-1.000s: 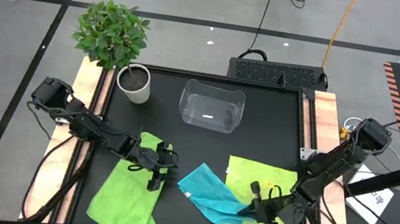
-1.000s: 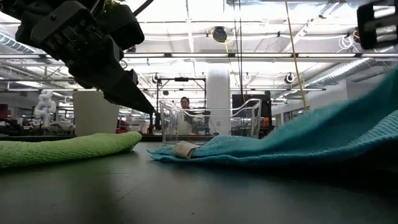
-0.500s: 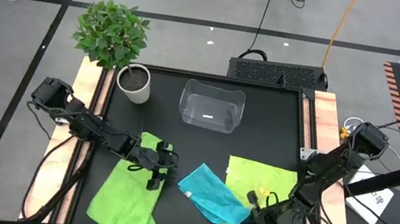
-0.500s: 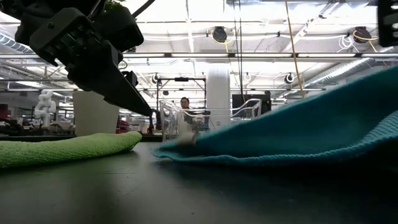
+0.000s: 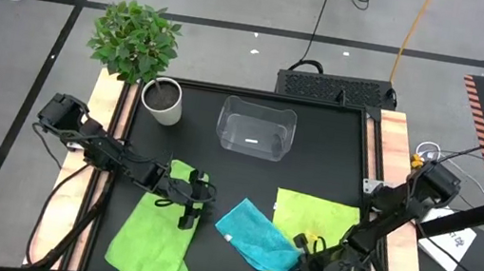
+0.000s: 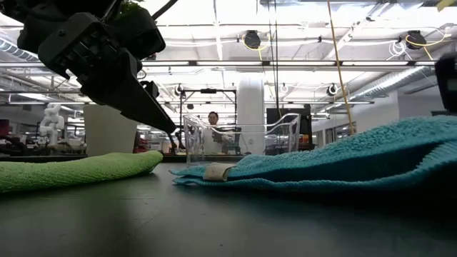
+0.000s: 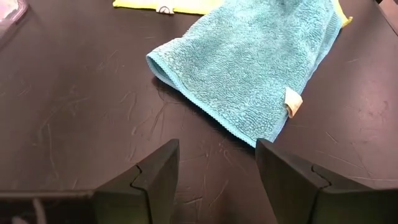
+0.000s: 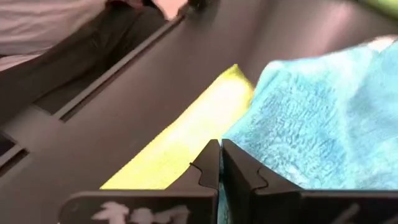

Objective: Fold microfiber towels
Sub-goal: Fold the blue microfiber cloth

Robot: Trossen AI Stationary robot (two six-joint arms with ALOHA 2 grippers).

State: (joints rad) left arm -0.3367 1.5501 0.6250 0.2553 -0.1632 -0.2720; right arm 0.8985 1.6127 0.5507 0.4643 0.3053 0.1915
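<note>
A turquoise-blue towel (image 5: 255,239) lies in the middle of the black table, with its right end over a lime-green towel (image 5: 321,219) spread flat at the right. My right gripper (image 5: 302,262) is shut at that end, low over the green towel. A second lime-green towel (image 5: 150,237) lies flat at the left. My left gripper (image 5: 188,214) hovers open above this towel's right edge and points at the blue towel (image 7: 249,68), touching nothing. My right gripper is shut on the blue towel's right end (image 8: 252,146); the fingers themselves hide how many layers they have. They slant down from the table's right side. That end sits slightly raised (image 6: 421,139) over the green towel, and the labelled end (image 6: 214,171) lies on the table.
A clear plastic bin (image 5: 256,128) stands at the back middle, with a potted plant (image 5: 163,100) at the back left. Bare black tabletop (image 5: 217,175) lies between the bin and the towels. A person (image 6: 212,123) shows in the room beyond the table.
My right gripper has sunk toward the table and shifted a little toward the near edge, staying shut. The blue towel's raised right end has come down with it to lie low over the green towel. Its labelled end has stayed on the table.
</note>
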